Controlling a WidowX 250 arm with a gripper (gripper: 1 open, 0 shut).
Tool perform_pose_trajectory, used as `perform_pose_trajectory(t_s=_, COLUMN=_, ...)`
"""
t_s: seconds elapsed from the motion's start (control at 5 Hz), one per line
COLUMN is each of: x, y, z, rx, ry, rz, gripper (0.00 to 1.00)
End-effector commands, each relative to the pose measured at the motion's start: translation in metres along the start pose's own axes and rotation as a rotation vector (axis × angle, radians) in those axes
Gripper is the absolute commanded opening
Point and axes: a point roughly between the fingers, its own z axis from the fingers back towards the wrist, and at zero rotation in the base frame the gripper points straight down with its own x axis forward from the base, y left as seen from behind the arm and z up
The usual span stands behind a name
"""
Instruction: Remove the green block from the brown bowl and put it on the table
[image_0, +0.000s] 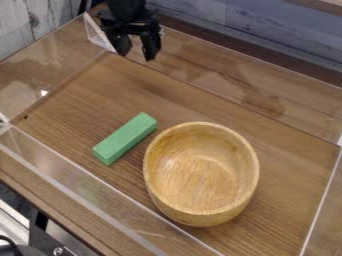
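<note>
Lying at left of centre on the counter (80, 110): the green block (126, 139), a flat, elongated bar, bright green all over. Set slantwise, its nearer end toward the lower left, its farther end toward the upper right. Rests on its broad face, directly on the wood, outside the bowl. A narrow strip of counter shows between the block's right side and the bowl's rim; the two sit near each other, apart.

Farther back, a little to the right of the block's near end, the dark pincer (136, 46) hangs over the far part of the counter, near its back edge. Released: two fingers spread well apart, nothing between them. Well apart from both block and bowl. Whether the tips touch the wood, cannot tell.

Rightmost of the things, toward the near side: the brown bowl (201, 174), round, light wood, thick rim. Upright, mouth up. Interior bare, grain visible on the inner surface. Much larger than the block.

Counter surface brown, wood-grained, with clear walling along the left and near edges.
</note>
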Motion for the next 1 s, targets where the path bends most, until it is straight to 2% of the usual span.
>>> perform_pose_trajectory(t_s=0.0, x=0.007, y=0.0, z=0.012, rx=-0.016, ry=-0.029, rz=-0.055, gripper=1.0)
perform_pose_trajectory(t_s=0.4, x=0.006, y=0.014, z=0.031, rx=-0.04, ry=-0.017, rz=-0.057, gripper=1.0)
perform_pose_trajectory(t_s=0.6, x=0.007, y=0.0, z=0.033, rx=-0.074, ry=-0.002, rz=-0.096, gripper=0.0)
perform_pose_trajectory(t_s=0.8, x=0.012, y=-0.013, z=0.03, rx=-0.1, ry=0.012, rz=-0.135, gripper=0.0)
